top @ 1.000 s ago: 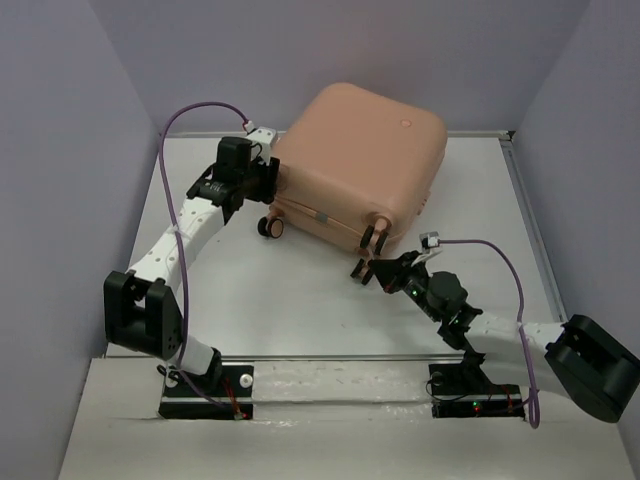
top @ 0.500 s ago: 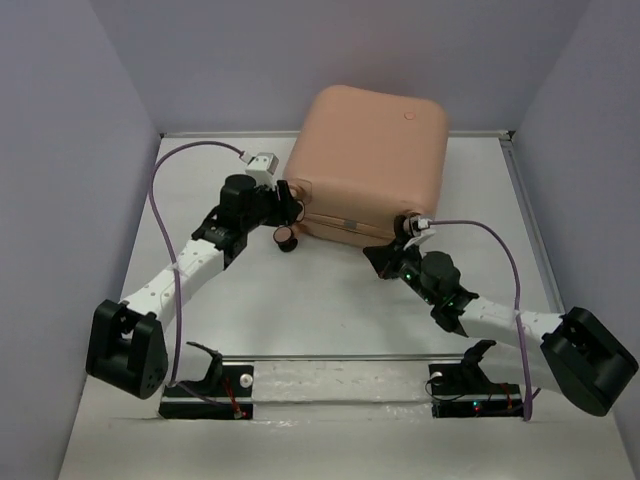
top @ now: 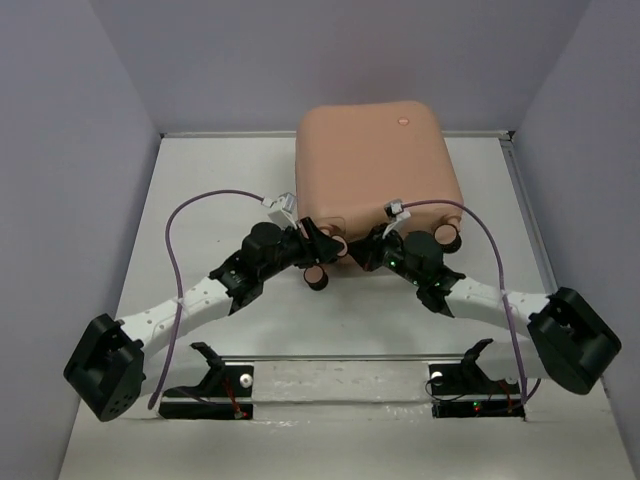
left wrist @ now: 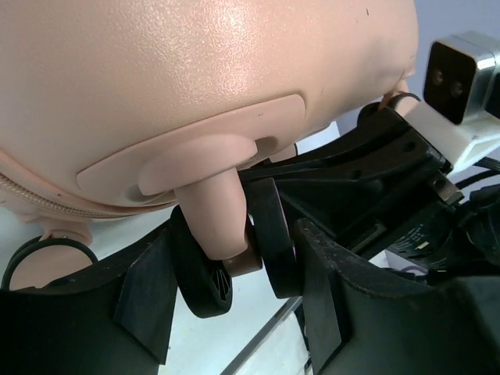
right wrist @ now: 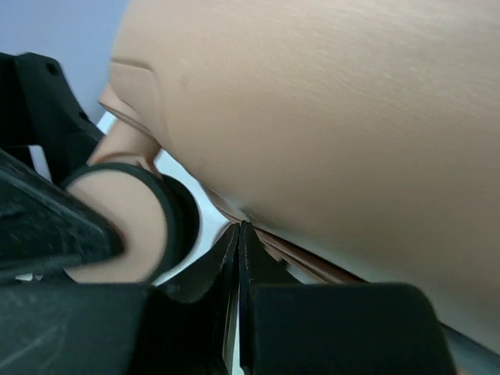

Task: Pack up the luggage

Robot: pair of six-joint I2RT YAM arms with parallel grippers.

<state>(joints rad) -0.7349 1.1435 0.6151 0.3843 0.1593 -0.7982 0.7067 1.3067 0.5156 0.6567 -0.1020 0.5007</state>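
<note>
The luggage (top: 375, 160), a closed peach-pink hard-shell case with a small dimple (top: 403, 121), lies flat at the back centre of the table. My left gripper (top: 318, 262) is at its near-left corner. In the left wrist view the left gripper (left wrist: 234, 258) has its fingers pressed on either side of a twin dark caster wheel (left wrist: 205, 285) under the luggage (left wrist: 195, 70). My right gripper (top: 362, 252) is shut just right of it. Its tips (right wrist: 238, 230) sit against the zipper seam of the luggage (right wrist: 312, 101), beside the caster wheel (right wrist: 117, 226), with nothing seen between them.
Another caster wheel (top: 446, 238) sticks out at the near-right corner. The two wrists are close together, and the right wrist's camera (left wrist: 461, 74) shows just behind my left fingers. Purple cables (top: 190, 215) loop over both arms. Grey walls and a raised rim (top: 520, 190) bound the table.
The luggage has turned and slid so its wheeled edge squarely faces the arms. My left gripper swung from a little left of centre to the centre with the wheel. The right gripper moved up to the seam.
</note>
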